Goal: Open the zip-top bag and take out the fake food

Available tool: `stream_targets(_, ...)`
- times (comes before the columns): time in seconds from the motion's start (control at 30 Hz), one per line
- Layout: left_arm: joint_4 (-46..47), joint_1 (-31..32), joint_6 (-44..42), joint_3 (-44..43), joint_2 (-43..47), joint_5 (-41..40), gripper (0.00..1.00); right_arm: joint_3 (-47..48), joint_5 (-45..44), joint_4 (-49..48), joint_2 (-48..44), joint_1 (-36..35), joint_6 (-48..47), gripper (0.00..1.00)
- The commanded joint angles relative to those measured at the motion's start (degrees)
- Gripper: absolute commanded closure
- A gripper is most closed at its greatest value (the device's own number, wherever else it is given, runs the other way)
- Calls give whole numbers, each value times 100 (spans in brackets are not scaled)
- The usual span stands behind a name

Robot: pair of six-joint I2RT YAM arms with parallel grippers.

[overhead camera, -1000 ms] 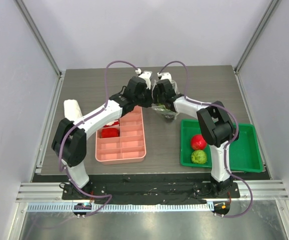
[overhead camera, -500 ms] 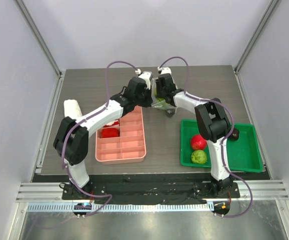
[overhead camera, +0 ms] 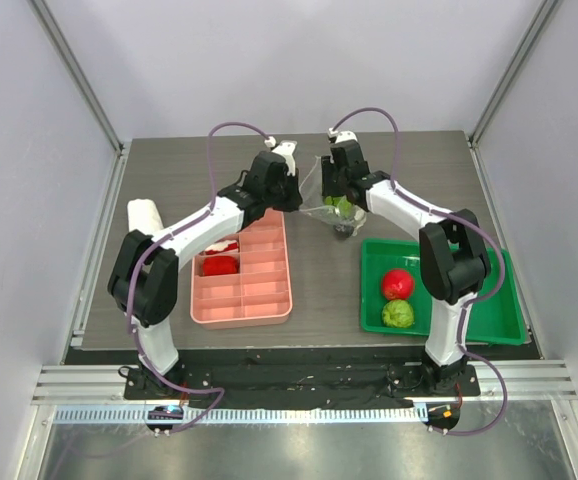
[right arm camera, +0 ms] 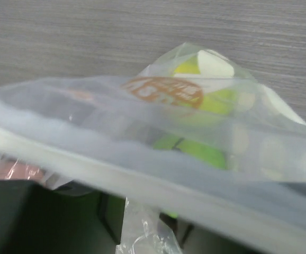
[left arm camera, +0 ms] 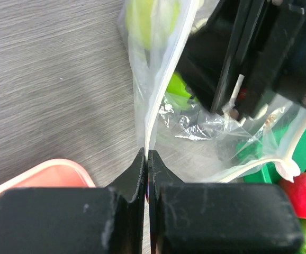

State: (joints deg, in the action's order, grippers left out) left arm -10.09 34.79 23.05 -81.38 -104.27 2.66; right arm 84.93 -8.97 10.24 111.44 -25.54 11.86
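1. Bench [overhead camera: 189, 170]: dark grey wood-grain top, carrying every item below; also showing in the left wrist view [left arm camera: 52, 79] and the right wrist view [right arm camera: 142, 26].
2. Pink divided tray [overhead camera: 241, 321]: lying left of centre, long side running front to back; one rounded corner is showing in the left wrist view [left arm camera: 42, 174].
3. Red pieces [overhead camera: 219, 265]: sitting in the left-hand compartments of the pink divided tray.
4. Green tray [overhead camera: 489, 300]: resting at the right, near the front edge, well apart from the pink divided tray.
5. White roll [overhead camera: 144, 218]: lying at the left edge, beside the pink divided tray.
6. Pale walls [overhead camera: 29, 200]: enclosing three sides.
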Motion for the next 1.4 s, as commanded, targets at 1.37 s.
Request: stream_targets(1.37, 156, -7, 15, -35, 109, 201, 100, -117, -966, 1296, 871, -250, 344, 21)
